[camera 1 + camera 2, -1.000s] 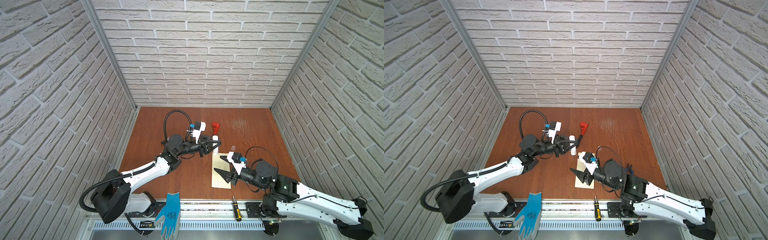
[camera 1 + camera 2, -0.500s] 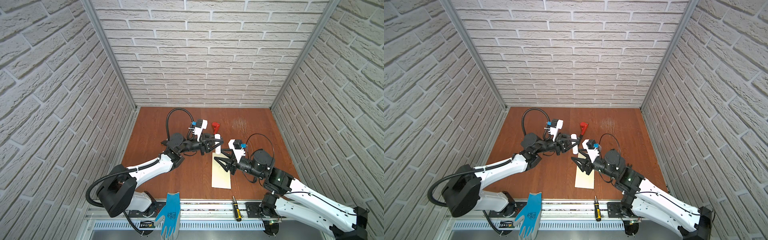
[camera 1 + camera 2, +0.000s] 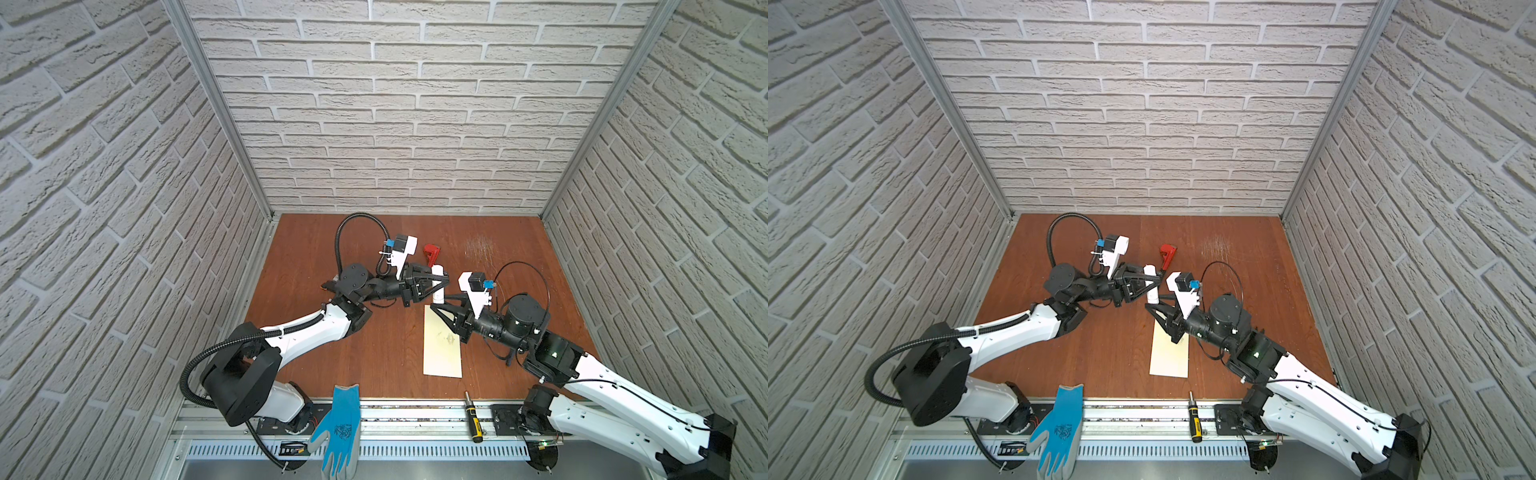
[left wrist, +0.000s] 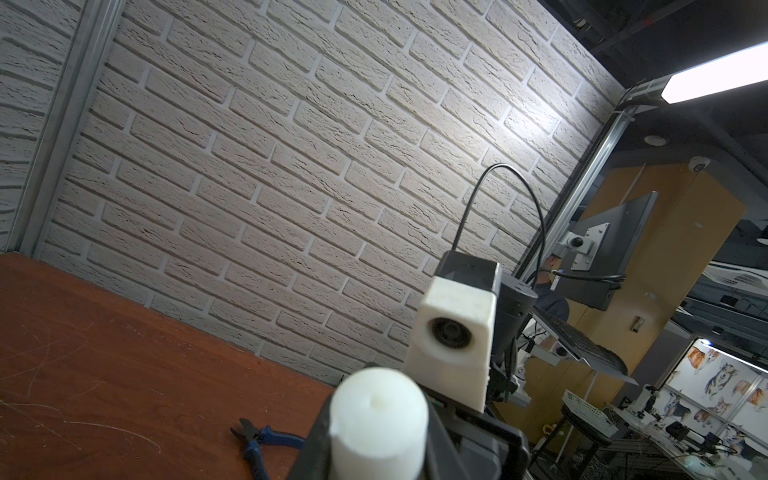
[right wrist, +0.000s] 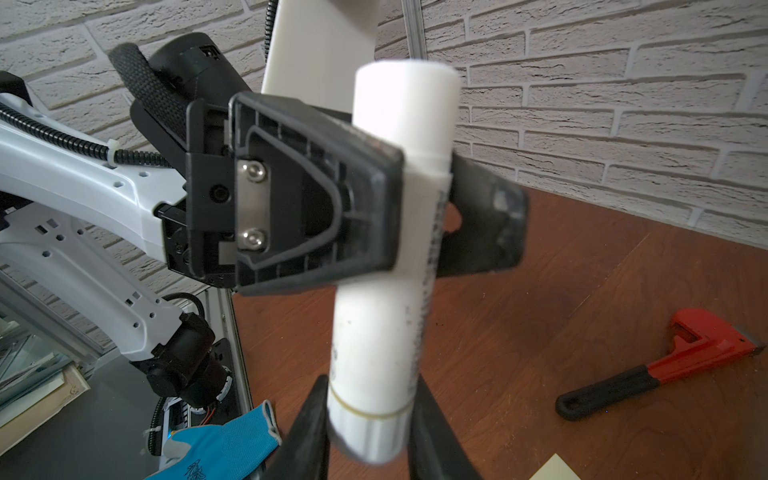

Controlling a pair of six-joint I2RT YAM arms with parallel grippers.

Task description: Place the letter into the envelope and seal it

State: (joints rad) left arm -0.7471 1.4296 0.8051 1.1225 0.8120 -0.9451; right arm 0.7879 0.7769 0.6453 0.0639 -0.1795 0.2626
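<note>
One pale cream envelope (image 3: 442, 345), a long rectangle with a faint mark near its middle, is laid flat on the bench (image 3: 374, 353), its far short edge beneath the lower end of the white glue stick (image 3: 437, 286). That glue stick is gripped at mid-body by the left jaws and clamped at its ribbed lower end by the right jaws. The right jaws are held over the envelope's far end, the left jaws just beyond it.
</note>
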